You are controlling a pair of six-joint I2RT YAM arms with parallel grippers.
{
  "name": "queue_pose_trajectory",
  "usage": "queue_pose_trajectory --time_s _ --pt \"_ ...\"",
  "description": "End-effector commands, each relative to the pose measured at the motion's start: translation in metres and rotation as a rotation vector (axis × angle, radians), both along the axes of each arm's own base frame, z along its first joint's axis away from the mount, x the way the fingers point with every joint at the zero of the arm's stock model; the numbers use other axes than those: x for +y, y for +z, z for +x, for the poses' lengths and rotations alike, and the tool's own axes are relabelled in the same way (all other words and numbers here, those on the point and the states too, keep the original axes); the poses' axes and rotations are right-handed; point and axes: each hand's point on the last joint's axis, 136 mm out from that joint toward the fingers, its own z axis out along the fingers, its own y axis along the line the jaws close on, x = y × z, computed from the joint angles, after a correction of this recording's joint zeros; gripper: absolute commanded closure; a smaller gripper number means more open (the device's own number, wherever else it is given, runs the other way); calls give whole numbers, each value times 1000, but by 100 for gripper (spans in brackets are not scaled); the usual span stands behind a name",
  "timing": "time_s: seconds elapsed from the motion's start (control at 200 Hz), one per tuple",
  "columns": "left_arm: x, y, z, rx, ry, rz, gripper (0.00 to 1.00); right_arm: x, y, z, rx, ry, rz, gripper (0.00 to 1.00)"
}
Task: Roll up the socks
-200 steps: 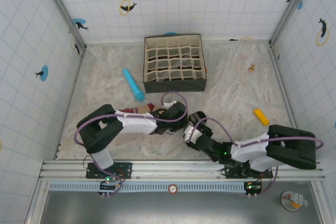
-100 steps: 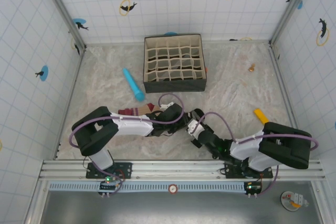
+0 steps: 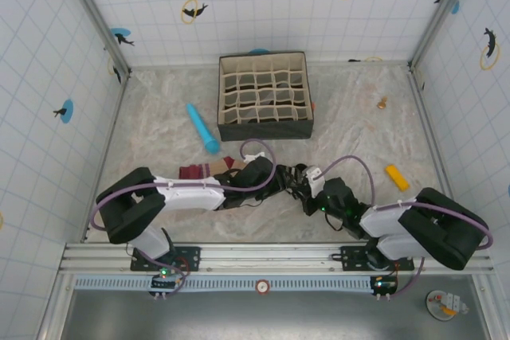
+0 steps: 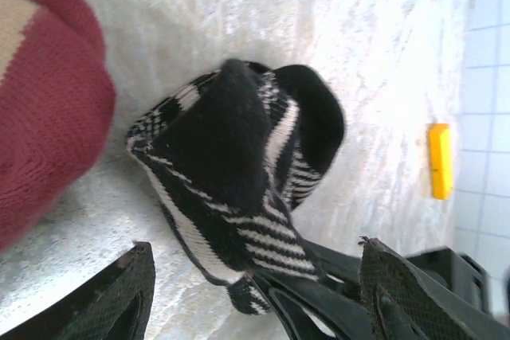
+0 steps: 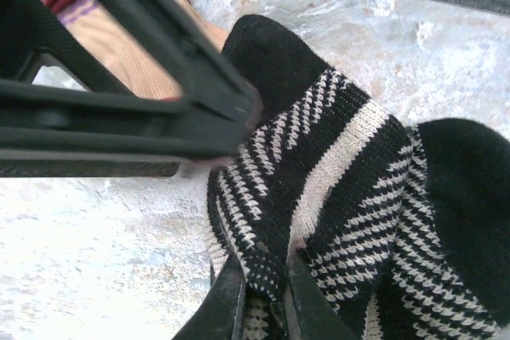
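Black-and-white striped sock [image 4: 231, 173], peach-and-maroon sock [image 3: 209, 169]

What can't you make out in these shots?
Striped sock: from above, the left gripper and right gripper cover most of it.
Peach sock: partly under the left arm from above; cut off by the left wrist view's edge.
Small brown object, far right: too small to name.
Divided box: cells too dark from above to see contents.

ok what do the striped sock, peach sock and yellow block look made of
The striped sock looks like matte knitted yarn: stitch loops show in its stripes. The peach sock seems knit too, with fine ribbed rows on its maroon end. The yellow block is probably hard plastic, smooth with crisp edges, but too small to be sure.
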Motion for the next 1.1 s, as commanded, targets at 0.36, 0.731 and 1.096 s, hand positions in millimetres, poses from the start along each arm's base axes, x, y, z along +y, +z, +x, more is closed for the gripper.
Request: queue_pose_trajectory --time_s 0.36,0.731,1.096 --pt "-6 -11 6 -66 1 -5 37 -17 -22 11 573 -155 378 100" --pt "-21 -22 33 -56 71 -28 38 -38 -51 13 703 -314 318 100" --pt "-25 -38 50 -48 121 -6 46 -52 -60 2 760 -381 336 100"
